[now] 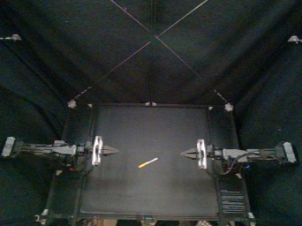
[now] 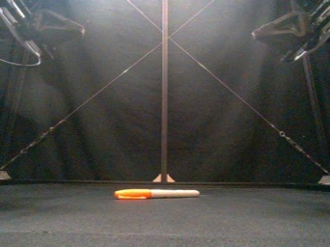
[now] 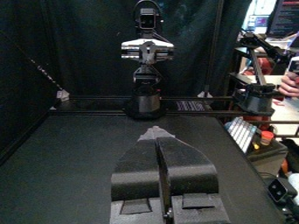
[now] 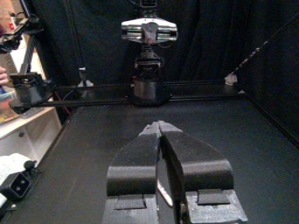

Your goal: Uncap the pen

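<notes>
We find the pen (image 1: 147,162) lying flat on the black surface (image 1: 130,124), roughly midway between the two arms and a little toward the front edge. It lies at a slight slant across the surface. From the front view its orange cap (image 2: 129,194) points toward the left arm's side and the pale barrel (image 2: 178,193) toward the right. From above the pen is small, but we can confirm which end is which.

The left hand (image 1: 109,152) and the right hand (image 1: 186,153) sit high above the surface at opposite sides, facing each other, each well apart from the pen. In the wrist views both the left hand (image 3: 156,131) and the right hand (image 4: 160,128) have their jaws pressed together with nothing between them, and the pen shows only in the right one.

We judge the task not yet begun. The cap is seated on the barrel and neither hand is near it. The layout suits a two-handed pull, since each end of the pen faces the arm that could most easily take it. Both hands would first need to part their jaws and come down over a low, thin, round pen that could easily roll.
</notes>
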Available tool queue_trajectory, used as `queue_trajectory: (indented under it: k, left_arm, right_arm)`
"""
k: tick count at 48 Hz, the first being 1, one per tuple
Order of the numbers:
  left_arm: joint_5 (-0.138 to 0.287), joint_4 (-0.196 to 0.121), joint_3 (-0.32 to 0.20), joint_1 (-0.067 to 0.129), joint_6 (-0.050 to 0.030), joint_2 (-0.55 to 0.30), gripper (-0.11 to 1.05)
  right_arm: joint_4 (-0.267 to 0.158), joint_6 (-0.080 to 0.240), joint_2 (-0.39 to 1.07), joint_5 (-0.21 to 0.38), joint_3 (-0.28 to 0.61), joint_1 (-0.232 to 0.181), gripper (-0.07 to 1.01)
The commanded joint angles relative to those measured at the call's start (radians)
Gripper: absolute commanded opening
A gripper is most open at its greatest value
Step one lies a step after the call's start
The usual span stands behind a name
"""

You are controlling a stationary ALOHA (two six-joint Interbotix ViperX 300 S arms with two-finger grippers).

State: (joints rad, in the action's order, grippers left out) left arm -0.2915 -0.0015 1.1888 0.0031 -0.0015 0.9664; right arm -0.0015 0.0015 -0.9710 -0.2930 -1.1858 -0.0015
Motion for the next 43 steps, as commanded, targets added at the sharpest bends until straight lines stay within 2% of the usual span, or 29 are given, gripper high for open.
queue_trajectory:
  k: [1, 5, 14, 20, 26, 32, 34, 38, 43]
  left_arm:
    - [-0.043, 0.002, 0.008, 0.009, 0.0061, -0.049, -0.09]
    - [-0.051, 0.002, 0.015, 0.011, 0.0046, -0.075, -0.04]
    - [-0.051, 0.0, 0.017, 0.009, 0.0031, -0.178, 0.07]
    - [-0.051, 0.002, 0.015, 0.006, 0.0046, -0.253, 0.14]
    - [-0.051, 0.003, 0.017, 0.005, 0.0046, -0.305, 0.22]
    - [-0.051, 0.003, 0.018, 0.003, 0.0046, -0.342, 0.32]
    - [-0.051, 0.003, 0.018, 0.003, 0.0046, -0.348, 0.35]
    - [-0.051, 0.002, 0.023, 0.003, 0.0031, -0.359, 0.43]
    - [-0.048, 0.0, 0.031, 0.003, 0.0031, -0.365, 0.52]
  right_arm:
    - [0.006, 0.003, 0.061, -0.015, 0.023, -0.012, -0.02]
    - [0.008, 0.006, 0.153, -0.031, 0.044, -0.034, 0.01]
    - [-0.003, 0.005, 0.413, -0.057, 0.126, -0.054, 0.06]
    - [-0.02, -0.002, 0.584, -0.055, 0.198, -0.055, 0.15]
    - [-0.054, -0.008, 0.723, -0.055, 0.244, -0.06, 0.39]
    - [-0.08, 0.002, 0.831, -0.055, 0.282, -0.074, 0.69]
    - [-0.087, 0.002, 0.876, -0.055, 0.299, -0.074, 0.8]
    - [-0.1, -0.008, 0.943, -0.04, 0.33, -0.074, 0.97]
    - [-0.127, -0.009, 1.0, -0.021, 0.365, -0.078, 1.01]
